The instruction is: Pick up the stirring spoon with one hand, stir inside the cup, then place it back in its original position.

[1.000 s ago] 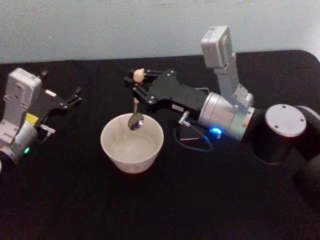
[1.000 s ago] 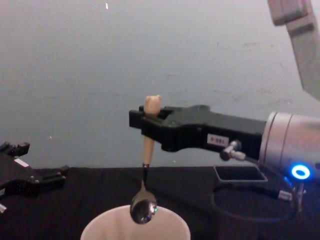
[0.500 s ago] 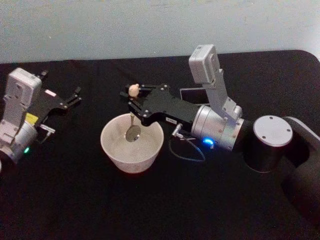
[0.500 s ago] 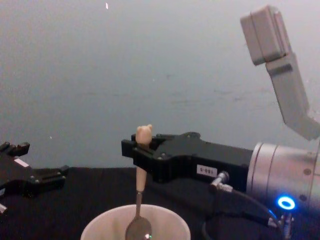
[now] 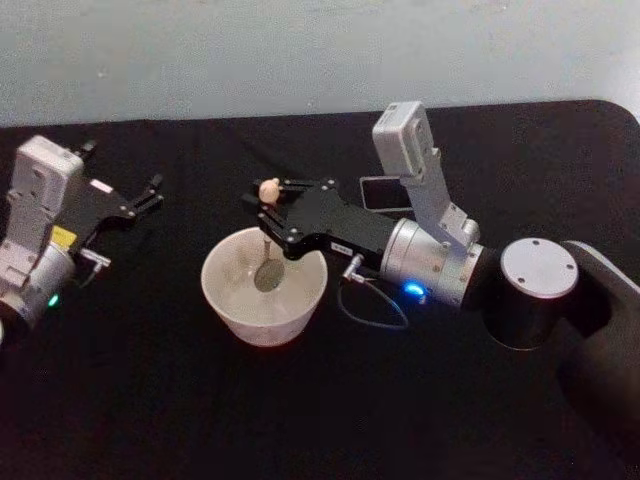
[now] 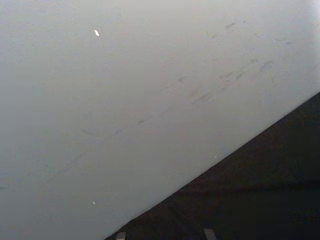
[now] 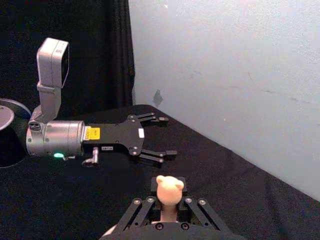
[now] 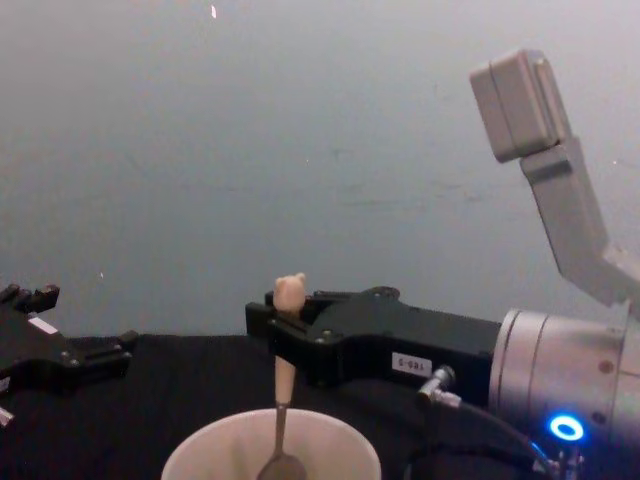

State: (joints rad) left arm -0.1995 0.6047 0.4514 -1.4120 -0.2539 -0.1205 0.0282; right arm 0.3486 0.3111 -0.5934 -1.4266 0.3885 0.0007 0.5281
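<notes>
The stirring spoon (image 5: 265, 240) hangs upright, its bear head (image 8: 290, 291) above my right gripper (image 5: 266, 207), which is shut on the peach handle (image 8: 284, 372). The metal bowl (image 5: 266, 275) is down inside the cream cup (image 5: 222, 300), below the rim (image 8: 205, 452). In the right wrist view the bear head (image 7: 169, 188) sits between the black fingers. My left gripper (image 5: 150, 195) is parked open at the table's left, apart from the cup; it also shows in the chest view (image 8: 85, 322) and the right wrist view (image 7: 166, 138).
A dark grey square holder (image 5: 378, 190) stands behind the right arm. A thin cable (image 5: 372, 306) hangs in a loop from the right arm's wrist, just right of the cup. A pale wall (image 6: 125, 90) runs along the table's far edge.
The right gripper has come down and slightly toward me with the spoon. The spoon's bowl went from above the cup's rim to inside the cup. The left arm has not moved.
</notes>
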